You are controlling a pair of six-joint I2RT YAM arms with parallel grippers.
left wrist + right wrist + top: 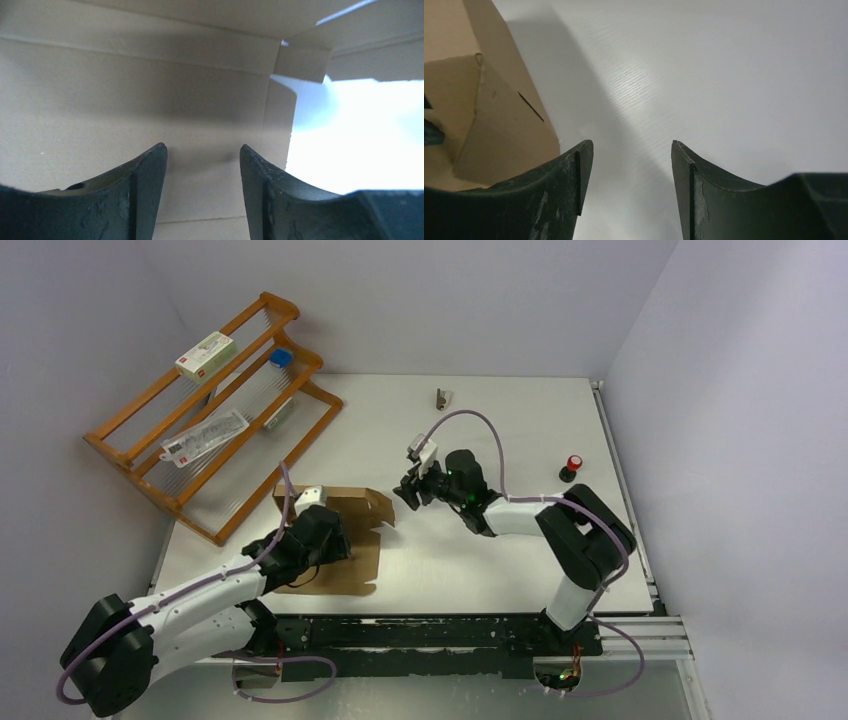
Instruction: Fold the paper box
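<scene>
The paper box (352, 516) is a brown die-cut cardboard sheet lying on the white table at centre left, its far panel raised. My left gripper (335, 537) rests over the sheet's middle, jaws open with nothing between them; in the left wrist view the box (150, 90) fills the frame beyond the left gripper (202, 155). My right gripper (408, 492) is open and empty, just right of the box's raised right flap. In the right wrist view the right gripper (631, 150) hovers over bare table, with the box's flap (499, 120) at left.
A wooden rack (215, 410) with a white carton with red print (206, 354) and other packets stands at the back left. A small grey object (441, 398) lies at the back centre. A red-topped black knob (572, 467) sits at the right.
</scene>
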